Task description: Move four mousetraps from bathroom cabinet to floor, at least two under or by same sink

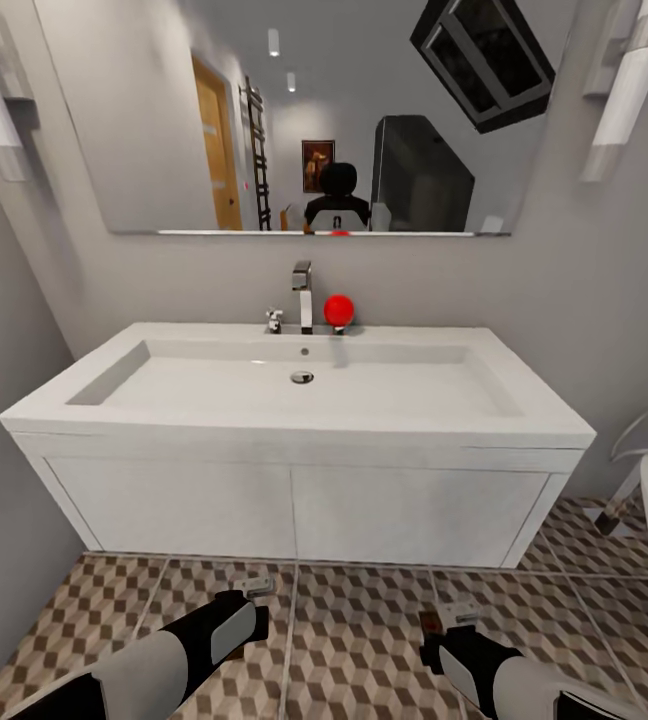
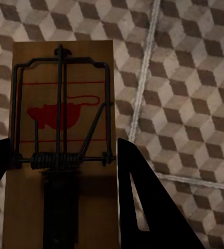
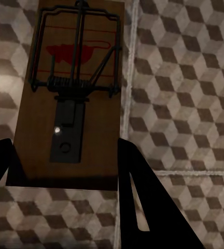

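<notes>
L gripper point(image 2: 60, 171) fingers clamp a mousetrap point(image 2: 60, 114); R gripper point(image 3: 65, 166) fingers grip another trap point(image 3: 73, 93). Both low over floor point(image 1: 364, 640) before sink point(image 1: 299, 400).

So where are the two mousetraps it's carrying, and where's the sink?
left claw's mousetrap point(image 2: 60, 119): left wrist view, on the red mouse print.
right claw's mousetrap point(image 3: 73, 109): right wrist view, on the dark metal plate.
sink point(image 1: 304, 390): head view, on the basin floor below the drain.
</notes>
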{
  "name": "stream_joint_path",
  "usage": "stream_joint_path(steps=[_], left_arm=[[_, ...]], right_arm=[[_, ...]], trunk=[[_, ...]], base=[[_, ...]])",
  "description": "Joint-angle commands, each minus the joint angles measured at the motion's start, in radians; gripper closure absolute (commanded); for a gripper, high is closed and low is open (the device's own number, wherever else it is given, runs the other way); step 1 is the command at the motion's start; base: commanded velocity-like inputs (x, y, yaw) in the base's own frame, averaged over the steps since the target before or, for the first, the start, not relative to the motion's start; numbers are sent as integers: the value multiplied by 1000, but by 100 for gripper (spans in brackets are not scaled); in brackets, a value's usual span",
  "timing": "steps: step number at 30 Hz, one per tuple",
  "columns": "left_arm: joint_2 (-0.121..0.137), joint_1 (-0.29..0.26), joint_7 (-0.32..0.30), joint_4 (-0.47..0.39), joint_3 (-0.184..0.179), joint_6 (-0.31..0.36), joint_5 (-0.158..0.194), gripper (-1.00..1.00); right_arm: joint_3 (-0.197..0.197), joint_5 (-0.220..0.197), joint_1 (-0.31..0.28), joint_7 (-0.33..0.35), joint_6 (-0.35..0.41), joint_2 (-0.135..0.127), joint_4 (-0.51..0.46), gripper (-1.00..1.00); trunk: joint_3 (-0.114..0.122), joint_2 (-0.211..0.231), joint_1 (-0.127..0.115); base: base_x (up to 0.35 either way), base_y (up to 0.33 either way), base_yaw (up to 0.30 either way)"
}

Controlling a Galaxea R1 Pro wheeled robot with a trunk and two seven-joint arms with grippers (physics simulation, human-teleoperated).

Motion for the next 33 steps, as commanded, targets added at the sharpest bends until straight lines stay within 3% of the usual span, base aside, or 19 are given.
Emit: stream_joint_path(steps=[1,33], left_arm=[[0,-1,5,-2,-6,4,3,100],[0,-1,5,-2,-6,4,4,100]], right_arm=[[8,-10,-1,-7,4,0,-2,100],[9,-8,0,-7,1,-2,-2,100]], trunk=[[-4,-8,4],[-104,-232,126]], base=[[0,0,0],[0,0,0]])
